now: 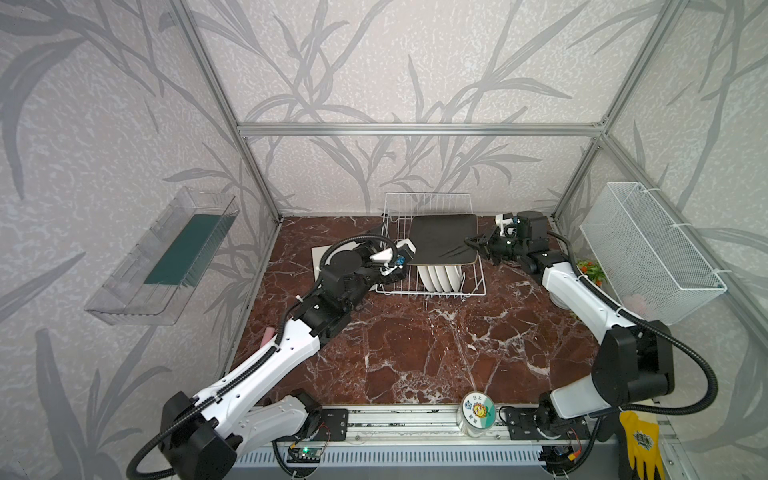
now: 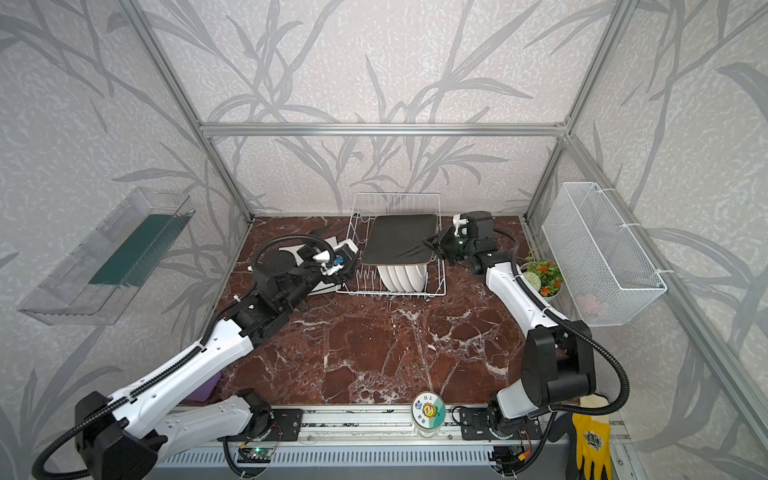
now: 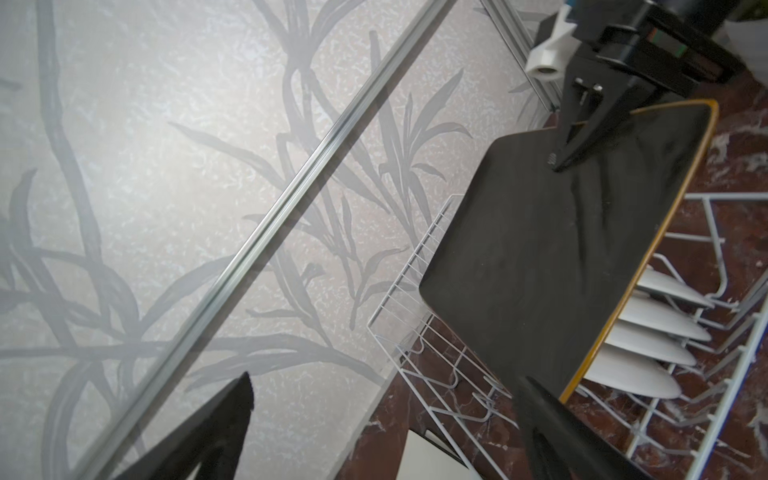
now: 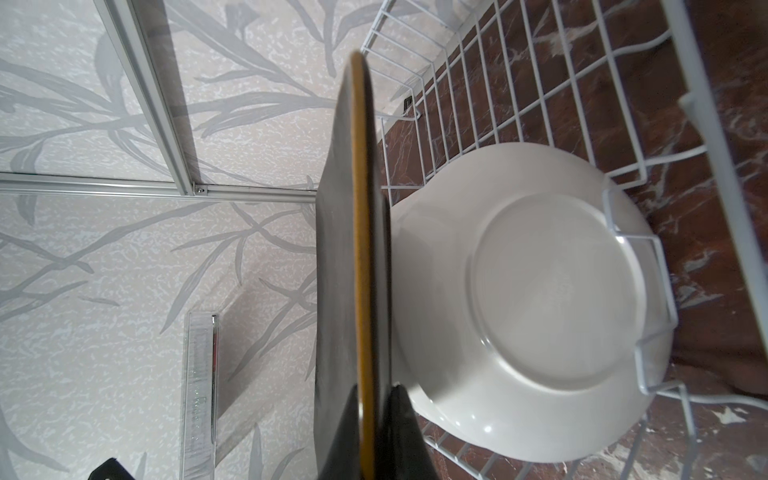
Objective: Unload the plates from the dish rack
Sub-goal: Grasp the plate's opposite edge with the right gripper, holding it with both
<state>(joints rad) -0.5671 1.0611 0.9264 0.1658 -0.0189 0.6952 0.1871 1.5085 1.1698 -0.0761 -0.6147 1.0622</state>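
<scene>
The black square plate (image 1: 442,239) (image 2: 401,241) hangs tilted above the white wire dish rack (image 1: 428,293) (image 2: 390,294). My right gripper (image 1: 473,243) (image 4: 374,392) is shut on the plate's gold-rimmed right edge (image 4: 359,249). My left gripper (image 1: 405,257) (image 3: 386,376) is open beside the plate's left edge (image 3: 561,257) and holds nothing. Several round white plates (image 1: 440,276) (image 3: 652,328) (image 4: 540,291) stand on edge in the rack's front slots, under the black plate. A cream square plate (image 1: 318,255) (image 3: 428,457) lies flat on the table left of the rack, partly hidden by my left arm.
A white mesh basket (image 1: 652,249) hangs on the right wall above a pot of flowers (image 1: 592,270). A clear shelf (image 1: 166,257) is fixed to the left wall. A jar with a flower-sticker lid (image 1: 478,409) and a yellow glove (image 1: 640,440) sit at the front rail.
</scene>
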